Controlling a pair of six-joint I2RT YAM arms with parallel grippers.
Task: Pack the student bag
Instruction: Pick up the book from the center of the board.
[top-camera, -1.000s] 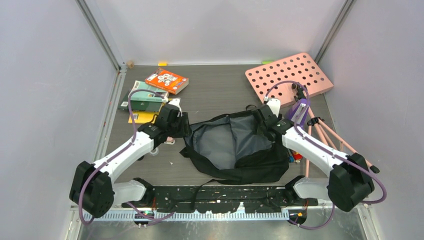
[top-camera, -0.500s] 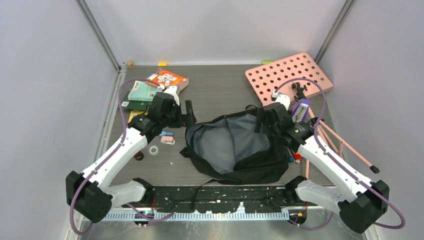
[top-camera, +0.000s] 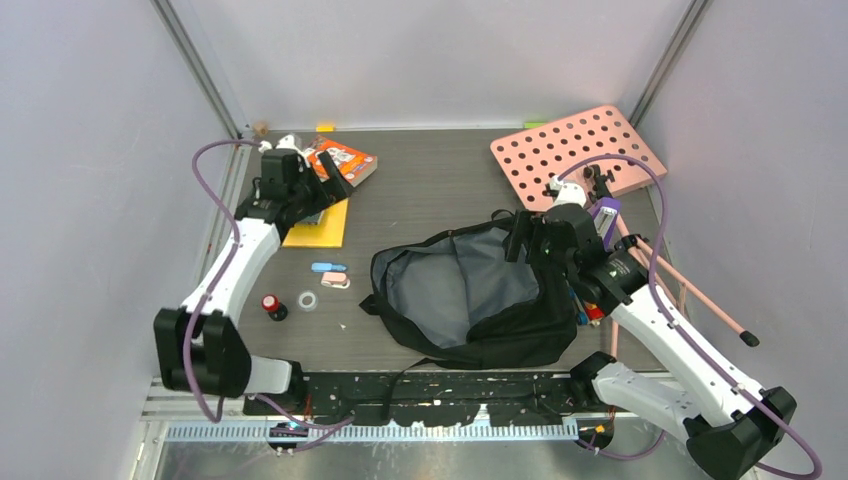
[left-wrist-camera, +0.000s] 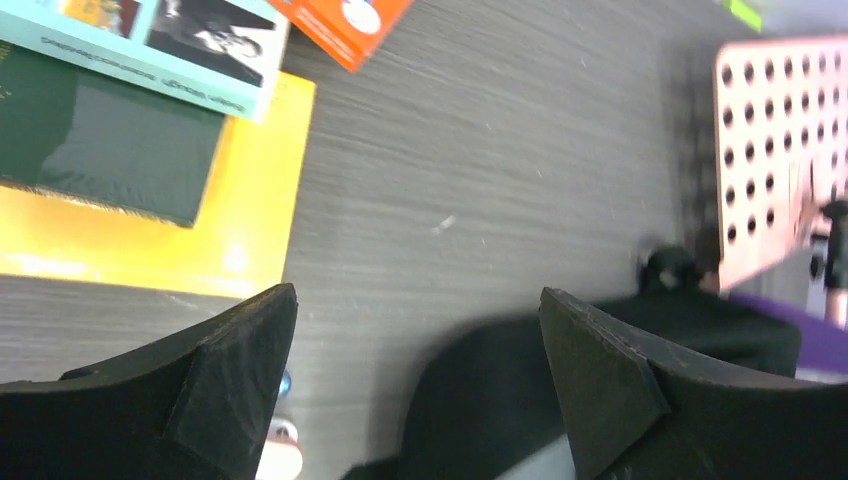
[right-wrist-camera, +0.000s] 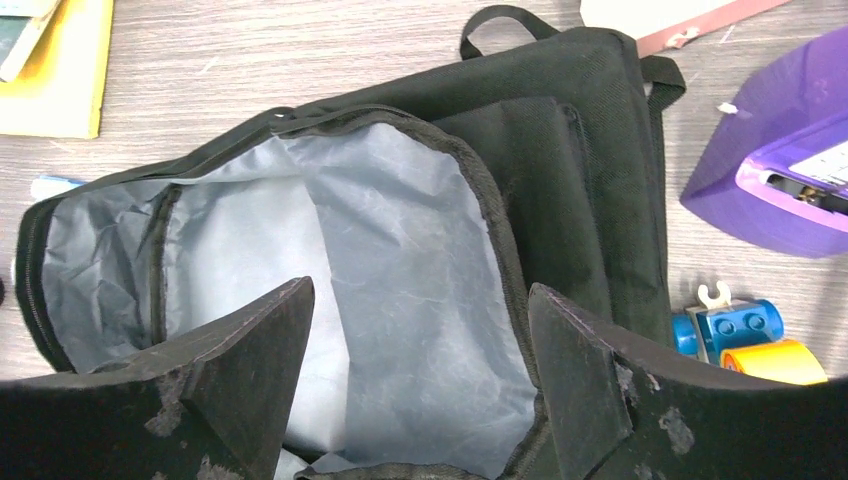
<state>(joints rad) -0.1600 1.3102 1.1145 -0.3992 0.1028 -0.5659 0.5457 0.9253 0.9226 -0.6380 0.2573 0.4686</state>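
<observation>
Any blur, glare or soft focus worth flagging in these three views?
Left wrist: student bag and pink pegboard look smeared, mild glare on the yellow book. Right wrist: sharp, grey lining creases crisp. Top external: even light, no harsh shadows.

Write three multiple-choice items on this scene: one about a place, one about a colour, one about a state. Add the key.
1. The pink board with round holes lies:
A) at the far right of the dark wood-grain table
B) at its near left
C) at its near middle

2. The lining of the black soft fabric backpack is:
A) red
B) yellow
C) grey

3. The backpack's main compartment is:
A) zipped shut
B) open
C) covered by a book

Key:
1 A: in the top view the board sits by the far right corner.
2 C: the right wrist view shows pale grey fabric inside.
3 B: the zip edge gapes and the lining is exposed.
</observation>
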